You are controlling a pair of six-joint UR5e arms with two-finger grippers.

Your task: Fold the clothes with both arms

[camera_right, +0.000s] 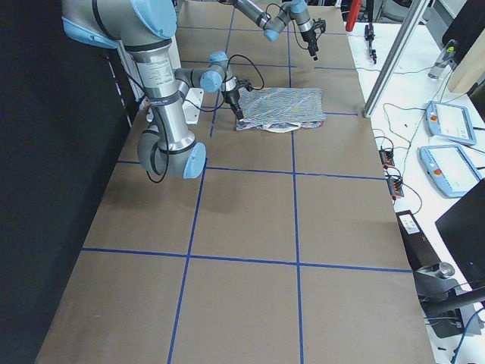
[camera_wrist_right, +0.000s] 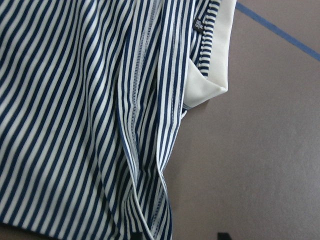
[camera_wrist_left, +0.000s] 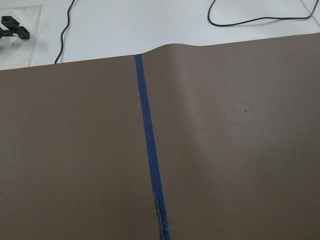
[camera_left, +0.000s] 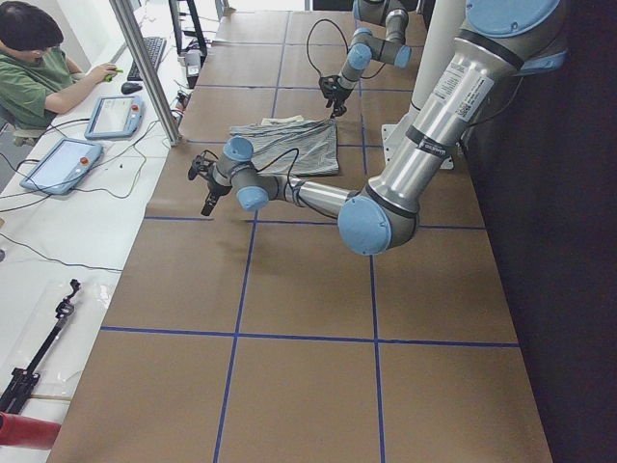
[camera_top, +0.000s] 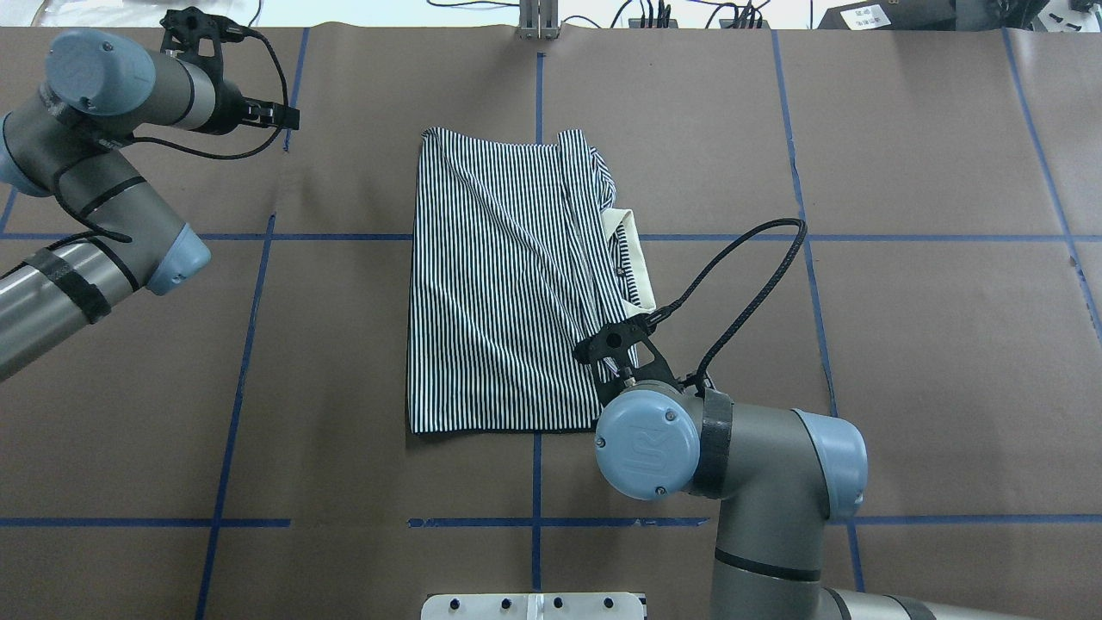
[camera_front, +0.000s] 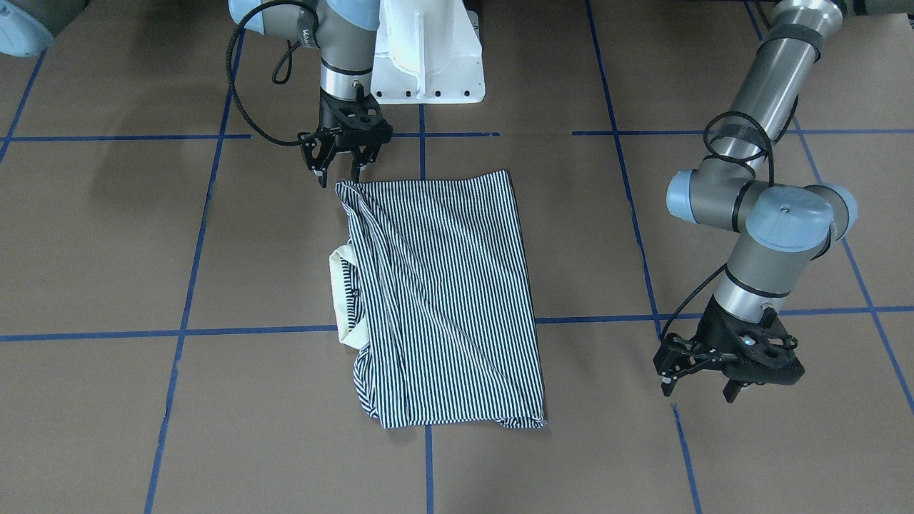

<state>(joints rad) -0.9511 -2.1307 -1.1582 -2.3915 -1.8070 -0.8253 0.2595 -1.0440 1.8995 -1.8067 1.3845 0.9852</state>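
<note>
"UR" legible on the blue joint cap (camera_top: 646, 443) of the right arm (camera_top: 766, 456); small dark tag (camera_wrist_right: 198, 24) by the cream collar (camera_front: 346, 300) unreadable. Striped polo shirt (camera_front: 443, 285), soft and creased, folded into a rough rectangle mid-table on brown paper (camera_front: 107, 235) gridded with blue tape (camera_front: 250, 331). Right gripper (camera_front: 338, 175) pointing down at the shirt's near right corner, fingers apart, empty. Left gripper (camera_front: 697, 391) far left, well clear, spread wide, empty.

We see bright, even overhead light, soft faint shadows beside the polo shirt (camera_front: 443, 285); its stripes crisp close up, smeared in side views
</note>
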